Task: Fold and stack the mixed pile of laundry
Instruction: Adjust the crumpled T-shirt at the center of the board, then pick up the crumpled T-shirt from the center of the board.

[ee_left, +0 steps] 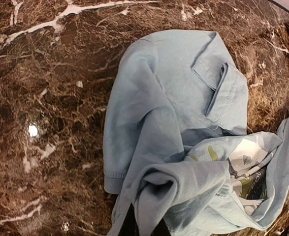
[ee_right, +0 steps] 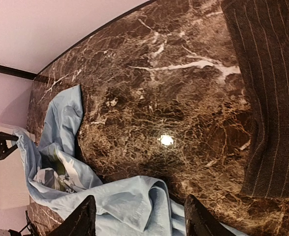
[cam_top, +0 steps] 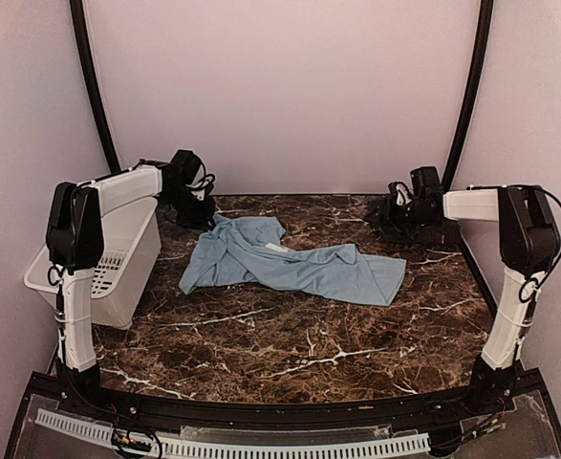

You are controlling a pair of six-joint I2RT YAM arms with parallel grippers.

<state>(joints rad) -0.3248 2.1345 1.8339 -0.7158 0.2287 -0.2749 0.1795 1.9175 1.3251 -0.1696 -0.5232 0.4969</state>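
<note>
The light blue T-shirt (cam_top: 290, 263) lies crumpled in a long band across the middle of the marble table. At its far left end my left gripper (cam_top: 196, 196) is shut on a bunched fold of the cloth (ee_left: 154, 196), which rises between the dark fingers at the bottom of the left wrist view. My right gripper (ee_right: 140, 219) stands open raised near the shirt's right end, nothing between its fingers (ee_right: 82, 219). The black pinstriped shirt (ee_right: 270, 88) lies flat on the table beyond, at the right of that view.
A white plastic bin (cam_top: 127, 263) stands at the table's left edge beside the left arm. Bare marble (cam_top: 290, 344) stretches in front of the T-shirt. Pale walls close the back and both sides.
</note>
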